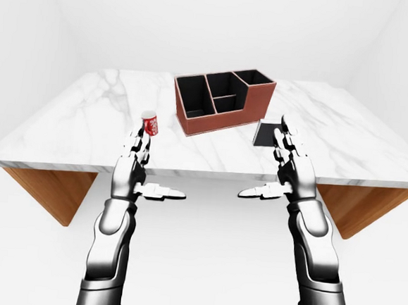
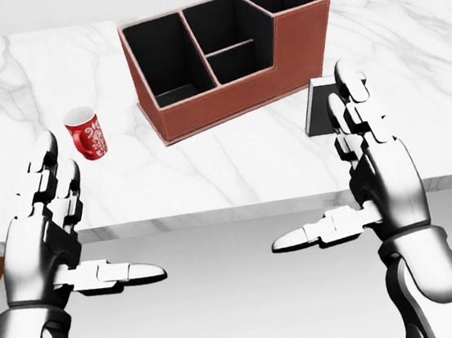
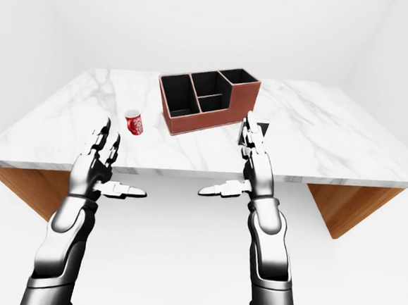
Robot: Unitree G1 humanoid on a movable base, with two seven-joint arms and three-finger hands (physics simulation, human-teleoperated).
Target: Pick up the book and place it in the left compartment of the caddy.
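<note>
The right robot hand (image 2: 361,146), fingers spread and empty, stands short of the book (image 2: 320,106) right of the caddy (image 2: 228,53); it should straddle the book's upright sides before closing.

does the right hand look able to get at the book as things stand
Probably yes. The right hand is open and raised just short of the book, which stands on the marble table beside the caddy. Nothing lies between them.
</note>
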